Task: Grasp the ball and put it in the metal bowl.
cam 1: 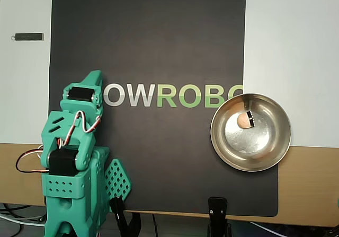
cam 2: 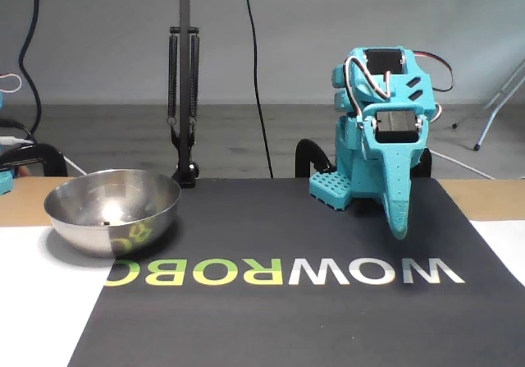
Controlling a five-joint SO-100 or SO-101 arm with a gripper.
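The ball (cam 1: 243,121) lies inside the metal bowl (cam 1: 275,152), on the flat bottom toward the rim nearest the lettering in the overhead view; in the fixed view the bowl (cam 2: 82,219) sits at the left and its wall hides the ball. The bowl straddles the edge of the black mat (cam 1: 148,35); the mat's lettering (cam 2: 283,272) reads "WOWROBO", white then green, its end covered by the bowl. The teal arm (cam 2: 381,137) is folded compactly over its base, well apart from the bowl; its gripper (cam 2: 399,229) points down toward the mat, fingers together, holding nothing.
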